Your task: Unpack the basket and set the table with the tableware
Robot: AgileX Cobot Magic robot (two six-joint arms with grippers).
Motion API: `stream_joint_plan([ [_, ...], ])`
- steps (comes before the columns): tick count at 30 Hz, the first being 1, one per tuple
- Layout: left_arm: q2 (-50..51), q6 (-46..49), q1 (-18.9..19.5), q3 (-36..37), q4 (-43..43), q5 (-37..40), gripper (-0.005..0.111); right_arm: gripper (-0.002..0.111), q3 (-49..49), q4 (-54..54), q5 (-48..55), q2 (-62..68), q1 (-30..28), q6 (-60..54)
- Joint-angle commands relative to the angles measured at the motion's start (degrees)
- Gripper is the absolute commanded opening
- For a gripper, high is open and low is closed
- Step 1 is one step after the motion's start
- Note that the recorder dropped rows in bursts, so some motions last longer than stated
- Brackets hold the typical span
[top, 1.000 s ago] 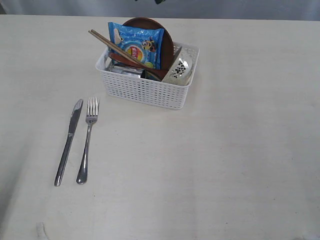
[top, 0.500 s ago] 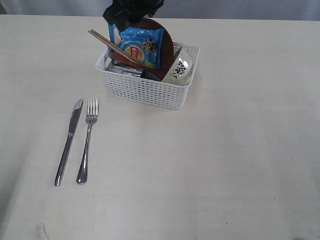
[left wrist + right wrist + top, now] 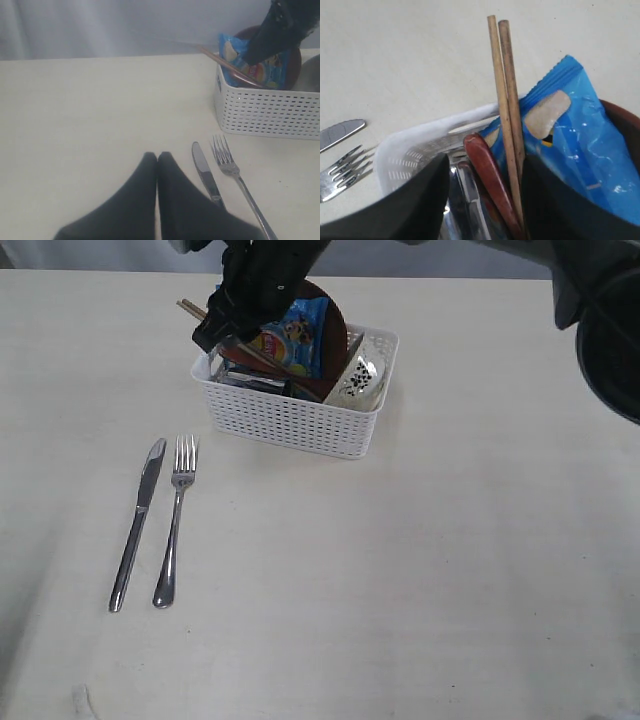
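The white basket (image 3: 290, 420) stands at the back of the table (image 3: 450, 570). In it are two chopsticks (image 3: 502, 75), a red-brown spoon (image 3: 480, 150), a steel mug (image 3: 465, 200), a brown plate (image 3: 335, 325) and an off-white bowl (image 3: 360, 375). My right gripper (image 3: 222, 335) hangs open over the basket's left end. In the right wrist view that gripper (image 3: 486, 160) has the spoon handle and the chopsticks between its fingers, apart from both. Knife (image 3: 135, 530) and fork (image 3: 172, 530) lie side by side on the table. My left gripper (image 3: 157, 156) is shut, empty, well above the table and away from the knife (image 3: 205, 170).
A blue chips packet (image 3: 300, 335) leans against the plate inside the basket, right beside the chopsticks. The right arm's dark body (image 3: 600, 320) fills the upper right corner. A grey backdrop runs along the table's far edge (image 3: 100, 270).
The right arm has come in from the top and dropped from above the chips packet to the basket's left end. Knife, fork and basket have not moved.
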Motion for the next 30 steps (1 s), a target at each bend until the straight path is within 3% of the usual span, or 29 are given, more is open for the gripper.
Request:
stream_joint_plan([
  [1,-0.15,-0.24,-0.29,0.18,0.52,-0.61,0.000,0.044,-0.44,-1.57,-1.04,1.03,0.54,-0.20],
  [4,-0.15,-0.24,-0.29,0.18,0.52,-0.61,0.000,0.046,-0.44,-1.57,-0.80,1.56,0.54,0.21],
  [8,-0.15,-0.24,-0.29,0.18,0.52,-0.61,0.000,0.062,-0.44,-1.57,-0.70,1.56,0.54,0.21],
  [20,-0.15,-0.24,-0.29,0.18,0.52,-0.61,0.000,0.062,-0.44,-4.88,-6.92,6.80,0.42,6.42],
  [22,-0.15,-0.24,-0.29,0.18,0.52,-0.61,0.000,0.049,-0.44,-4.88,-7.15,6.86,0.42,7.20],
  [23,-0.15,-0.24,-0.29,0.18,0.52,-0.61,0.000,0.037,-0.44,-4.88,-7.54,6.74,0.53,7.20],
  [27,-0.15,-0.24,-0.29,0.18,0.52,-0.61,0.000,0.003,-1.91,-4.88,-6.73,6.67,0.53,7.20],
  [30,-0.15,-0.24,-0.29,0.18,0.52,-0.61,0.000,-0.001,-4.32,-4.88,-5.57,6.67,0.53,7.33],
])
